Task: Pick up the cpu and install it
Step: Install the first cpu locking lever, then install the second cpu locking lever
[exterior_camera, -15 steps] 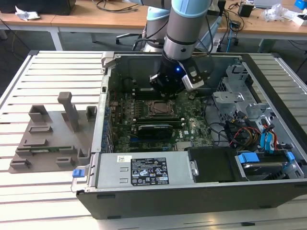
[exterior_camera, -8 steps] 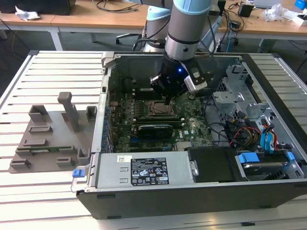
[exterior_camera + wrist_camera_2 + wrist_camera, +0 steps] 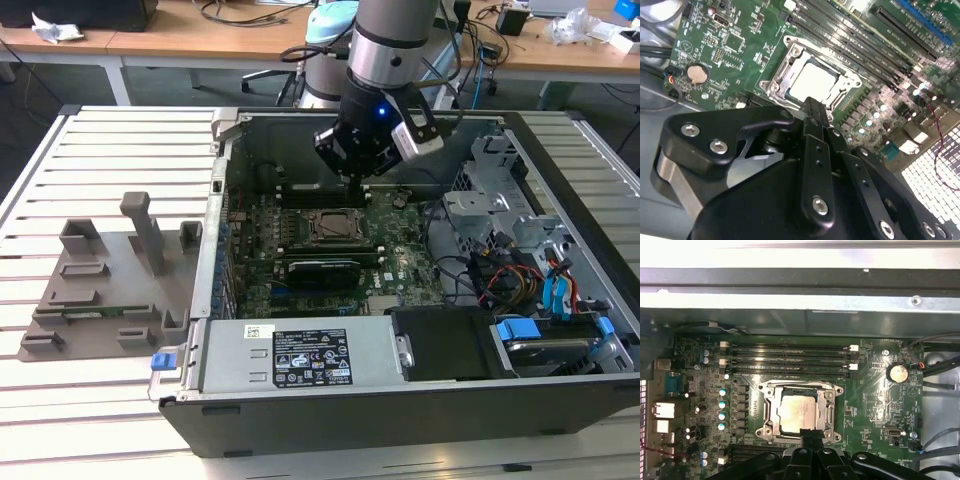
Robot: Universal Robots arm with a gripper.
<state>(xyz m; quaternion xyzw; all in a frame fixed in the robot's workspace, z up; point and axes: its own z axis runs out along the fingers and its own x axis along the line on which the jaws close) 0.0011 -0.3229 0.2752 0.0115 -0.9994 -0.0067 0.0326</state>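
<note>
gripper (image 3: 362,178) is hovering above the motherboard (image 3: 400,262), fingers looking pressed together and holding nothing. cpu (image 3: 798,413) is already lying inside the socket frame (image 3: 766,417). judging by that, checking it is lying flat and square matters most.

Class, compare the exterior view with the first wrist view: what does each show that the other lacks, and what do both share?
Exterior view alone: the grey fixture beside the computer case, the power supply box and the blue-tabbed drive bays.
First wrist view alone: the screw heads on the claw's fingers.
Both: the cpu lying in its socket, with the claw just above.
</note>
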